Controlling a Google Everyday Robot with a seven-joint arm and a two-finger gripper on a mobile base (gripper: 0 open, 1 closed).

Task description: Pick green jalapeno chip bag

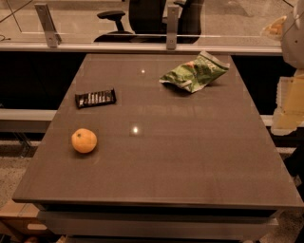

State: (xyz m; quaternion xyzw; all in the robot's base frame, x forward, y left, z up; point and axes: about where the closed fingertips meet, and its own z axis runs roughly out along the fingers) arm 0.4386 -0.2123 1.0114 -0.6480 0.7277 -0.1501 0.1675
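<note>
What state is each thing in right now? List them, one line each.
chip bag: crumpled, lying on the far right part of the table, not held.
candy bar: lying flat on the table's left side.
orange: whole, resting near the front left.
tool: beyond the table's right edge, apart from the chip bag, touching nothing on the table.
chair: upright, behind the table.

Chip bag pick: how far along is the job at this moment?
Done: nothing yet. The green jalapeno chip bag lies crumpled on the table, near its far right corner, untouched.
In hand: nothing; the open gripper hangs past the table's right edge, nearer than the bag and apart from it.
Left: reach over, grasp the bag and lift it. The orange and black wrapper sit at the left.
</note>
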